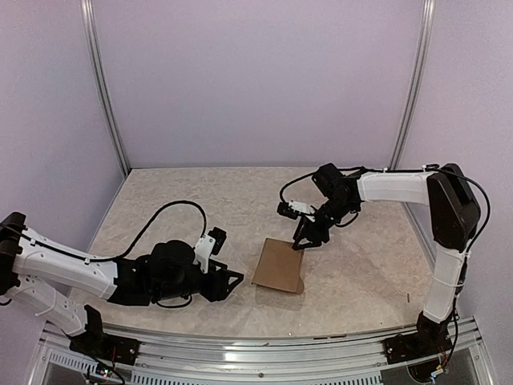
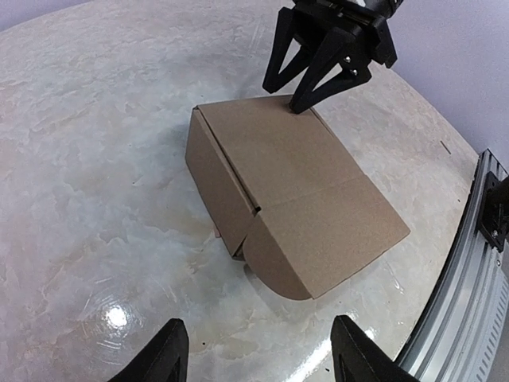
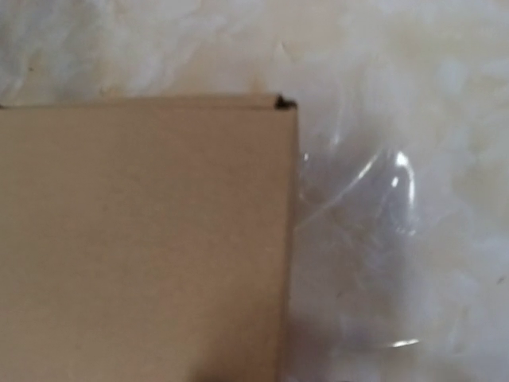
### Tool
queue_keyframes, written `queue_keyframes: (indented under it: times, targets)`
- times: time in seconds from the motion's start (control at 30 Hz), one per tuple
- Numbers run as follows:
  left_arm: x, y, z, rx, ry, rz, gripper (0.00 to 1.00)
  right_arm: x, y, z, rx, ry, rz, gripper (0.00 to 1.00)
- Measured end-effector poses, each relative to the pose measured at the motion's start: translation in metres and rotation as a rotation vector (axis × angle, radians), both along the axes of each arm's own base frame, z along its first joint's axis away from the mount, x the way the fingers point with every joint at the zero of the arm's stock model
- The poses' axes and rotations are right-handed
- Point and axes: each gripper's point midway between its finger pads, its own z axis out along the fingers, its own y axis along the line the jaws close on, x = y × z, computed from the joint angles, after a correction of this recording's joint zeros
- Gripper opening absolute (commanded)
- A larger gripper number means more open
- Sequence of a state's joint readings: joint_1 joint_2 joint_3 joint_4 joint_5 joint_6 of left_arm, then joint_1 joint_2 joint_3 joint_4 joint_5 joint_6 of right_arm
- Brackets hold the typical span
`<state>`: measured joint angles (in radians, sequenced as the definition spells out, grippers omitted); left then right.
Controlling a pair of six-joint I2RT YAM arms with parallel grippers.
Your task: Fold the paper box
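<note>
Paper box [image 1: 279,266] sits on marble table [image 1: 160,200], approx centre, between the two grippers; folded up, lid panel down, top face sloping twd near side; rounded side flap at near-right corner not fully tucked, small gap visible at the seam. L gripper [image 2: 261,342] low over table just beside box's left side, fingers part open, holding nothing, not touching box. R gripper [image 2: 286,91] at box's far edge, fingers spread apart, one tip on the top edge; nothing pinched. R wrist cam: box corner fills frame, own fingers not visible.
</note>
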<state>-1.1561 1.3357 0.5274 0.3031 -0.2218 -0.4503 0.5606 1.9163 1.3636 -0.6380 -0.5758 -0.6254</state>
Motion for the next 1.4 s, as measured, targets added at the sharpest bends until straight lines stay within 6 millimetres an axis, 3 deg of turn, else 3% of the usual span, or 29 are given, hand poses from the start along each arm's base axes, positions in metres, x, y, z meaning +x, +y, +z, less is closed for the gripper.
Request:
queue_keyframes:
  times: [0.3, 0.63, 0.77, 0.9, 1.0, 1.27, 1.4]
  targets:
    - [0.004, 0.008, 0.006, -0.009, -0.015, 0.045, 0.60, 0.000, -0.001, -0.006, 0.044, 0.123, -0.056, 0.18]
    - [0.002, 0.027, -0.003, -0.006, -0.007, 0.092, 0.60, 0.033, -0.040, -0.009, 0.140, 0.277, -0.239, 0.16]
    - [0.005, 0.028, -0.004, -0.002, -0.016, 0.109, 0.60, 0.031, -0.057, -0.031, 0.081, 0.321, -0.303, 0.16]
    - [0.010, 0.023, -0.019, 0.047, -0.002, 0.116, 0.62, 0.019, -0.067, -0.049, 0.028, 0.361, -0.327, 0.18]
    - [0.023, 0.011, -0.029, 0.080, 0.021, 0.128, 0.62, 0.015, -0.068, -0.053, 0.021, 0.372, -0.330, 0.18]
    - [0.102, -0.022, -0.042, 0.081, 0.062, 0.216, 0.62, -0.007, -0.073, -0.054, 0.033, 0.400, -0.338, 0.27]
    - [0.125, -0.035, -0.043, 0.071, 0.061, 0.209, 0.62, -0.024, -0.071, -0.046, 0.046, 0.391, -0.312, 0.30]
